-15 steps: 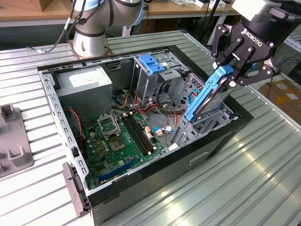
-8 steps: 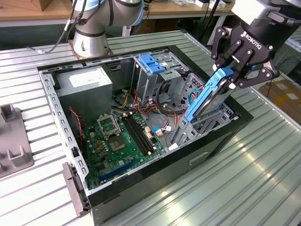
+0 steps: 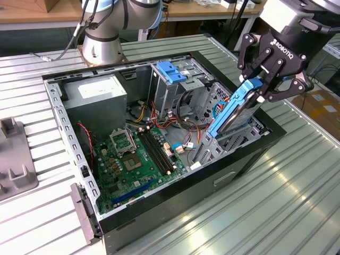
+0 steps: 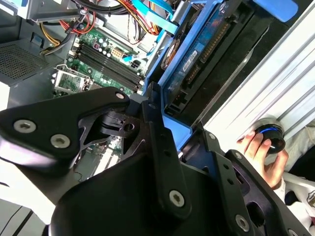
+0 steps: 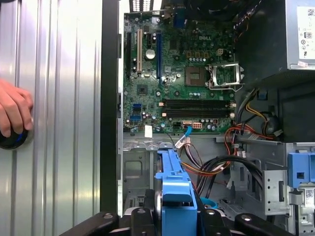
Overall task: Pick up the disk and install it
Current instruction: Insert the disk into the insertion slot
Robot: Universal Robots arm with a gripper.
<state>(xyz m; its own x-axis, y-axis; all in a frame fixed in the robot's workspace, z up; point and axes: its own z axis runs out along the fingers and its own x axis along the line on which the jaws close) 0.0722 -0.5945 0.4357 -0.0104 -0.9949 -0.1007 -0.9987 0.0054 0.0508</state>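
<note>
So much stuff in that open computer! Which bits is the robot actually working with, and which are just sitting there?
In the job:
the disk, tilted, clamped in the gripper
the open computer case its lower end reaches into

Just lying about:
the motherboard
the power supply
the grey fixture at the exterior view's left
a person's hand on a round knob

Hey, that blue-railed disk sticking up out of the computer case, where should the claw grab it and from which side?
Take the disk by its raised upper end, coming from above. It stands tilted with its lower end down inside the computer case, so probably only that top end is free. The claw is shut on it there.
</note>
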